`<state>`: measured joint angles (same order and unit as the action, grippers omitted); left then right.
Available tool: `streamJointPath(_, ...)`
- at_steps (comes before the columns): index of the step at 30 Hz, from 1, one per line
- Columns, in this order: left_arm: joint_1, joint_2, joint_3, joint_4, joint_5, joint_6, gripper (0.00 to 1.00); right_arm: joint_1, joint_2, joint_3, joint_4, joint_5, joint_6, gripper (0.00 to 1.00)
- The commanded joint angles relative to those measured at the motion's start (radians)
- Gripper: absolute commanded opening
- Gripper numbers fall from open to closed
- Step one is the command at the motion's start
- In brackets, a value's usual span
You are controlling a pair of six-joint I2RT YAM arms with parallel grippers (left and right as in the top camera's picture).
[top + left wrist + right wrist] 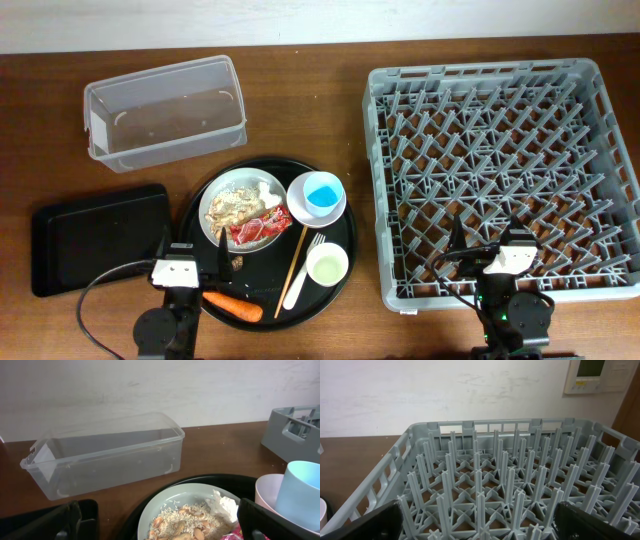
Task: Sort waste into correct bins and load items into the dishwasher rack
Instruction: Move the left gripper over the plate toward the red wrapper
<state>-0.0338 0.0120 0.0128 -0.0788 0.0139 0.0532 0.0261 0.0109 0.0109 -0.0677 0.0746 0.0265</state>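
Note:
A white plate (215, 200) with beige rice-and-pasta scraps (238, 202), white crumpled scraps (266, 192) and a red wrapper (258, 230) sits on the round black tray (345, 240). A pale blue cup (322, 193) stands in the pink-white bowl (300, 205). A small white cup (327, 265), a white fork (302, 270), a brown bit (238, 262) and a carrot (232, 306) lie nearby. My left gripper (192, 252) is open and empty just before the plate (165, 502). My right gripper (487, 245) is open and empty over the grey rack's (505, 180) front edge. The rack (520, 475) is empty.
The clear tub (165, 110) stands at the back left and shows in the left wrist view (105, 455). The flat black tray (95, 235) lies left of the round tray. A wooden chopstick (293, 262) lies beside the fork.

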Motion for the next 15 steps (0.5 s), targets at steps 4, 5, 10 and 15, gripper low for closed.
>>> streamJointPath(4,-0.005,-0.004,-0.004,-0.004,-0.003,0.016,0.99,0.006,-0.005,-0.005,-0.006,0.016,0.004,0.99)
streamJointPath(5,-0.005,-0.004,-0.004,-0.004,-0.003,0.016,0.99,0.006,-0.005,-0.005,-0.006,0.016,0.004,0.99)
streamJointPath(10,-0.005,-0.004,-0.004,-0.004,-0.003,0.016,0.99,0.006,-0.005,-0.005,-0.006,0.016,0.004,0.99)
streamJointPath(15,-0.005,-0.004,-0.004,-0.004,-0.003,0.016,0.99,0.006,-0.005,-0.005,-0.006,0.016,0.004,0.99)
